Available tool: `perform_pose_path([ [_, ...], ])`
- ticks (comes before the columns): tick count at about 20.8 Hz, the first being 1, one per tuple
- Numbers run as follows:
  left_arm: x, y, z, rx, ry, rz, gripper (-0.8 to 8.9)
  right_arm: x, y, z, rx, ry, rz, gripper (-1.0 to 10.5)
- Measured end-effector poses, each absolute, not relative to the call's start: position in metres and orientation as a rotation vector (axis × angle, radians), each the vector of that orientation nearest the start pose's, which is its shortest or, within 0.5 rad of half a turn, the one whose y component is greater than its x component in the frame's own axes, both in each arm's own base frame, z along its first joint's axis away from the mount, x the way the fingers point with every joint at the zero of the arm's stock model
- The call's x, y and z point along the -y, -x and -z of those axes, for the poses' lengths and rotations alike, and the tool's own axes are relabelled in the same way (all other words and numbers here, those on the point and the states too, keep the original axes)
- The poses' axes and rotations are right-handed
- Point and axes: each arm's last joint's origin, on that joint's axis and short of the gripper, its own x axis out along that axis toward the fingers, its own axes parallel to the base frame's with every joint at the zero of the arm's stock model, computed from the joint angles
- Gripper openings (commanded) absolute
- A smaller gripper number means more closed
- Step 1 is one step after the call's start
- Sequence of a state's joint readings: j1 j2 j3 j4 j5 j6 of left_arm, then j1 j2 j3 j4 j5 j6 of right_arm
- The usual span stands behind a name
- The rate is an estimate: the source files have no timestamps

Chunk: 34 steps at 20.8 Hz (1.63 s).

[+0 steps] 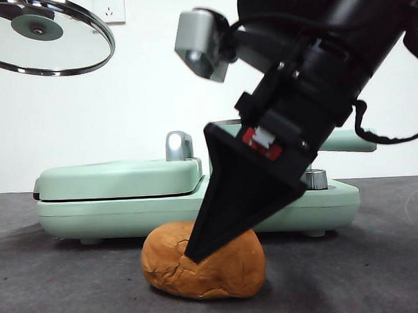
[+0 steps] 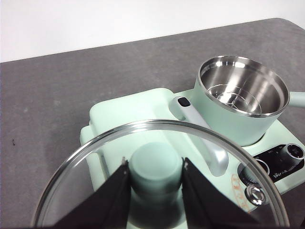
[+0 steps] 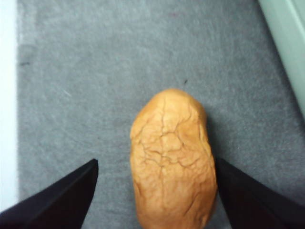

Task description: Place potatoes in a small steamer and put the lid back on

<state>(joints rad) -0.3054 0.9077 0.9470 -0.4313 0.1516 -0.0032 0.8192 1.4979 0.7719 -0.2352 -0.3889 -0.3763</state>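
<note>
The potato (image 1: 203,262), an orange-brown cracked lump, lies on the grey table in front of the green appliance. My right gripper (image 1: 199,250) reaches down to it with jaws open, one on each side of the potato (image 3: 171,157) in the right wrist view. My left gripper (image 2: 156,179) is shut on the green knob (image 2: 156,164) of the glass lid (image 2: 86,176) and holds it high at the upper left of the front view (image 1: 44,35). The mint green steamer pot (image 2: 240,95) stands open and empty on the appliance. In the front view only its handle (image 1: 347,142) and part of its rim and side show behind the right arm.
The flat green grill cover (image 1: 120,178) lies shut beside the pot, with a steel handle (image 1: 179,145). The appliance base (image 1: 335,196) carries control knobs (image 2: 291,151). A white wall stands behind the table.
</note>
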Motion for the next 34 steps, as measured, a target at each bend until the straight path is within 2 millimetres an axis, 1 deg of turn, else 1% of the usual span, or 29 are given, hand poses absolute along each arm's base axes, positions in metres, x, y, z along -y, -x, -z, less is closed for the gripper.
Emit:
perform_pose_path([
  [1,0.061,-0.179,-0.344,-0.395,-0.029,0.451,0.09,-0.211,-0.182,-0.170,-0.786,0.523,-1.289,3.7],
  [3,0.061,-0.179,-0.344,-0.394,-0.031,0.451,0.09,-0.211,-0.182,-0.169,-0.794,0.527,-1.279,2.6],
  [4,0.061,-0.179,-0.344,-0.394,-0.032,0.451,0.09,-0.210,-0.182,-0.169,-0.803,0.525,-1.268,2.4],
  [7,0.061,-0.179,-0.344,-0.393,-0.035,0.452,0.09,-0.210,-0.182,-0.169,-0.843,0.499,-1.243,2.4],
  [10,0.061,-0.179,-0.344,-0.393,-0.037,0.452,0.09,-0.209,-0.183,-0.179,-0.947,0.506,-1.200,2.4],
  [13,0.061,-0.179,-0.344,-0.393,-0.037,0.452,0.09,-0.208,-0.187,-0.203,-1.050,0.509,-1.133,2.4],
  [16,0.061,-0.179,-0.344,-0.393,-0.037,0.452,0.09,-0.207,-0.196,-0.242,-1.118,0.487,-1.025,2.4],
  [18,0.061,-0.179,-0.344,-0.393,-0.037,0.452,0.09,-0.203,-0.203,-0.273,-1.133,0.454,-0.927,2.4],
  [21,0.061,-0.179,-0.344,-0.395,-0.037,0.452,0.09,-0.192,-0.218,-0.316,-1.098,0.366,-0.827,2.4],
  [23,0.061,-0.179,-0.343,-0.402,-0.038,0.452,0.09,-0.181,-0.232,-0.343,-1.019,0.301,-0.779,2.4],
  [25,0.061,-0.178,-0.343,-0.409,-0.038,0.452,0.09,-0.169,-0.245,-0.362,-0.959,0.255,-0.730,2.4],
  [27,0.061,-0.178,-0.342,-0.414,-0.038,0.452,0.09,-0.163,-0.257,-0.370,-0.935,0.229,-0.695,2.4],
  [29,0.061,-0.178,-0.342,-0.417,-0.039,0.452,0.09,-0.160,-0.273,-0.373,-0.923,0.210,-0.663,2.4],
  [32,0.061,-0.178,-0.342,-0.419,-0.039,0.452,0.09,-0.158,-0.296,-0.369,-0.927,0.194,-0.623,2.4],
  [34,0.061,-0.178,-0.342,-0.419,-0.039,0.452,0.09,-0.160,-0.311,-0.365,-0.932,0.189,-0.611,2.4],
])
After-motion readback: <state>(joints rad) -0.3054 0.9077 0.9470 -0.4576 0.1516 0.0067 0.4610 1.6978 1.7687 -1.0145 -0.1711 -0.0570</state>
